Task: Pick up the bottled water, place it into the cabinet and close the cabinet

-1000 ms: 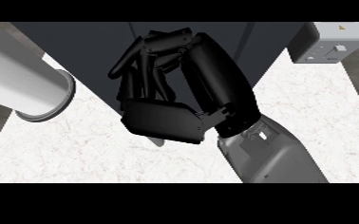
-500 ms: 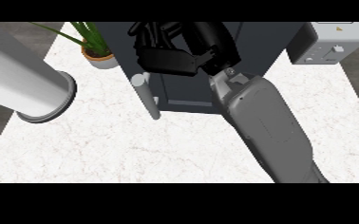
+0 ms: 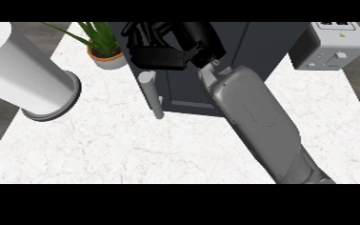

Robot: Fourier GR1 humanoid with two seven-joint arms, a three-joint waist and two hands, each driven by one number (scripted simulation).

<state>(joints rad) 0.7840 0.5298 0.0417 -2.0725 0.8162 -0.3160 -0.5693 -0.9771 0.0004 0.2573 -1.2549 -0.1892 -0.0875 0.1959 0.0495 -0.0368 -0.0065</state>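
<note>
The right hand [image 3: 165,52] reached out to the top of the dark cabinet [image 3: 246,52], its fingers curled; whether they held the bottle could not be told, as none showed. The door already seemed shut; next, withdraw the hand.

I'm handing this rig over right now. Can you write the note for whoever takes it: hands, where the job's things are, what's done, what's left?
Right hand: stretched out to the cabinet, at the top of its handle; fingers partly out of view, grip unclear.
Left hand: not in view.
Bottled water: not visible on the counter; whether it is inside the cabinet or hidden by the hand cannot be told.
Done: cannot confirm placement.
Left: verify the bottle, confirm the door is shut.
</note>
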